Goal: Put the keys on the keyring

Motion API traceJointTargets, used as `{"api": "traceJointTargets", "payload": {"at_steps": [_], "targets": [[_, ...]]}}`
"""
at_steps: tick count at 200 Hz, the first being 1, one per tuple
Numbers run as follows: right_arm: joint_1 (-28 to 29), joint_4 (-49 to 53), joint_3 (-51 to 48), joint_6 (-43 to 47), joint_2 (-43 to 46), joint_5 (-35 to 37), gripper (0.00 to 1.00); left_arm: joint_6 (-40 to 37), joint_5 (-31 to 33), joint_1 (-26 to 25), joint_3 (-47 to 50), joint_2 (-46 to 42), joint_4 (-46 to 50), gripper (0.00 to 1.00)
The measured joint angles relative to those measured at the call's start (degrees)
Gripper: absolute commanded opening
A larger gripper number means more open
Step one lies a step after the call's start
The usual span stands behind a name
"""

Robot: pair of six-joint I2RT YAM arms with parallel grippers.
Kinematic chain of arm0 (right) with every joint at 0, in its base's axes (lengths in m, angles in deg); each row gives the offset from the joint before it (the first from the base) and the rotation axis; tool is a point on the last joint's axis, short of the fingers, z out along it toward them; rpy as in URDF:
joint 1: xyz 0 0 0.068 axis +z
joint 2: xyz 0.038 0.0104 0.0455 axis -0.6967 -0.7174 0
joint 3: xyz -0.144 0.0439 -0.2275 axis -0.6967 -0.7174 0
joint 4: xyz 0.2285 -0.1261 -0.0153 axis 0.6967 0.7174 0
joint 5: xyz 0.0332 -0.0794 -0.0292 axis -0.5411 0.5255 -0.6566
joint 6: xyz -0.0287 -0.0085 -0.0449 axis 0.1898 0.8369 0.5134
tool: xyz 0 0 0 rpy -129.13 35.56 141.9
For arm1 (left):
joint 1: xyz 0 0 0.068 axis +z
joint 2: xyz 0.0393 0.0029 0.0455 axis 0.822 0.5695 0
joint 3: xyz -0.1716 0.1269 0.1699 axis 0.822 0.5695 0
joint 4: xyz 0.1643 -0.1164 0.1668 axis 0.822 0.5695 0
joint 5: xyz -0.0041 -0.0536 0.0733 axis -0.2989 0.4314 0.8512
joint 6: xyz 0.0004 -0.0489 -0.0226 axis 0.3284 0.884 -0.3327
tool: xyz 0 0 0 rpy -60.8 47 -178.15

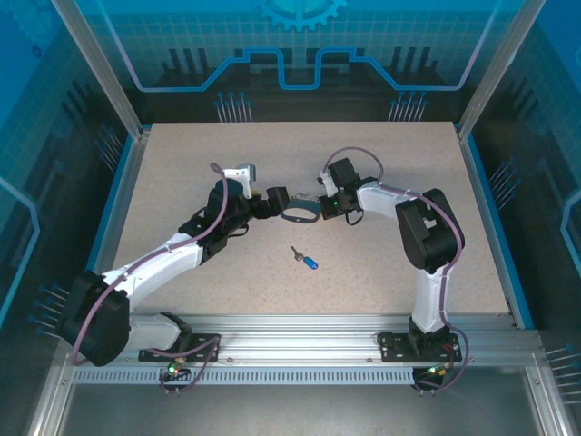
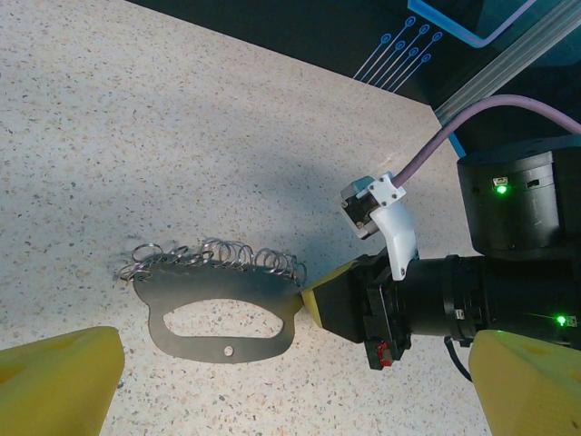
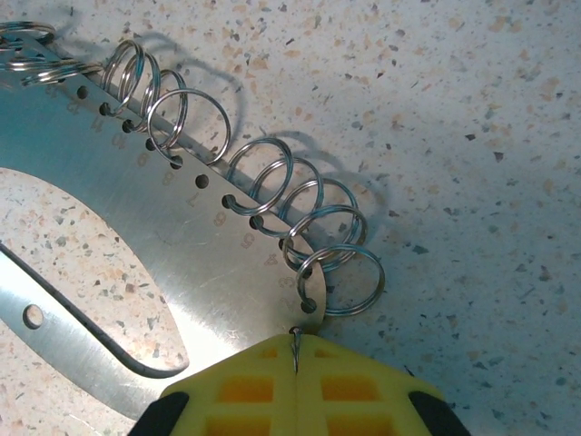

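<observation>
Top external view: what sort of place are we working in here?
Probably an enclosed robot test cell, not a home: a speckled tabletop, aluminium frame rails, and blue translucent wall panels around it.

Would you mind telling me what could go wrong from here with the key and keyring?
The right pincer is shut on just the end of the keyring, so it may slip out or swivel. The rings sit crowded together, so threading one may snag its neighbours. The key lies flat on the table, apart from the open left pincer, and may be hard to pick up.
</observation>
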Motion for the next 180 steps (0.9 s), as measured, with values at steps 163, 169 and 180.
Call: {"api": "traceJointTargets", "payload": {"at_steps": [163, 169, 180], "targets": [[0.0, 2.0, -0.3, 3.8, 18.6, -19.8, 0.0, 0.2, -3.2, 2.3, -7.6, 0.2, 8.3, 0.99], [0.0, 1.8, -0.3, 3.8, 18.6, -20.2, 0.0, 0.1, -3.4, 2.3, -7.6, 0.1, 8.4, 0.99], [0.0, 1.5, -0.3, 3.5, 18.6, -21.0, 0.0, 0.0, -3.5, 2.3, -7.6, 0.0, 8.7, 0.99]]}}
